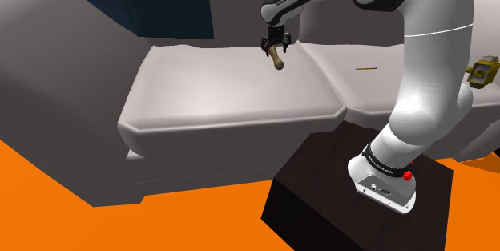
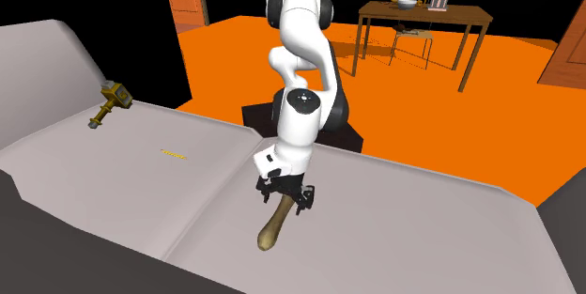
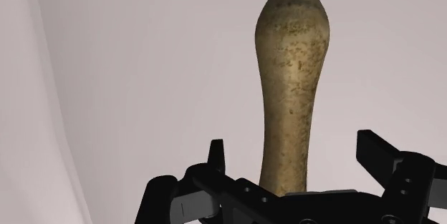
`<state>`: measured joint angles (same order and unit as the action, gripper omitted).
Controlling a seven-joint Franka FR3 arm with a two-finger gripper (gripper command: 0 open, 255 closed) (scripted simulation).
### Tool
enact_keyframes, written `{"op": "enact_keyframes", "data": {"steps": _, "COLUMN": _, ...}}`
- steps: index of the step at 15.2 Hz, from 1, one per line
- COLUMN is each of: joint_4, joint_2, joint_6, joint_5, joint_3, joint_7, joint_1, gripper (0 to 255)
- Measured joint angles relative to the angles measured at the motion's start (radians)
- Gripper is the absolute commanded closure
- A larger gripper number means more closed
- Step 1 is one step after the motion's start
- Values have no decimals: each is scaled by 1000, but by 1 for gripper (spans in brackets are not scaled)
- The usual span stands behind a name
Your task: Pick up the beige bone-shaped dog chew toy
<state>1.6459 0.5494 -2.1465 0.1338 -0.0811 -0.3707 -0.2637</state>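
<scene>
The beige bone-shaped chew toy point(image 1: 278, 59) lies beneath my black gripper point(image 1: 275, 46), which is open, with its fingers apart on either side of the toy. The toy rests on the pale grey sofa seat cushion point(image 1: 224, 89). In the second exterior view the toy point(image 2: 273, 225) slants out from under the gripper point(image 2: 285, 194), its knobbed end on the cushion point(image 2: 394, 226). In the wrist view the toy's shaft point(image 3: 292, 79) runs out from between the fingers, with grey cushion behind it.
A brass-headed mallet point(image 1: 483, 71) point(image 2: 108, 102) lies on the neighbouring cushion, and a thin yellow stick point(image 1: 366, 68) point(image 2: 171, 153) lies between it and me. The dark stand point(image 1: 360, 201) sits against the sofa's front. A wooden table point(image 2: 423, 10) stands far off on the orange floor.
</scene>
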Motion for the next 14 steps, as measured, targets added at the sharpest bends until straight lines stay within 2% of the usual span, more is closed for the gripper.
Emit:
{"op": "enact_keyframes", "data": {"steps": 5, "joint_4": 9, "joint_2": 31, "joint_6": -40, "joint_5": 1, "joint_3": 0, "joint_7": -5, "joint_1": -1, "gripper": 0}}
{"op": "enact_keyframes", "data": {"steps": 6, "joint_4": 8, "joint_2": 33, "joint_6": -41, "joint_5": 1, "joint_3": 0, "joint_7": -5, "joint_1": -2, "gripper": 255}}
{"op": "enact_keyframes", "data": {"steps": 14, "joint_4": 7, "joint_2": 35, "joint_6": -43, "joint_5": 1, "joint_3": 0, "joint_7": -6, "joint_1": -2, "gripper": 255}}
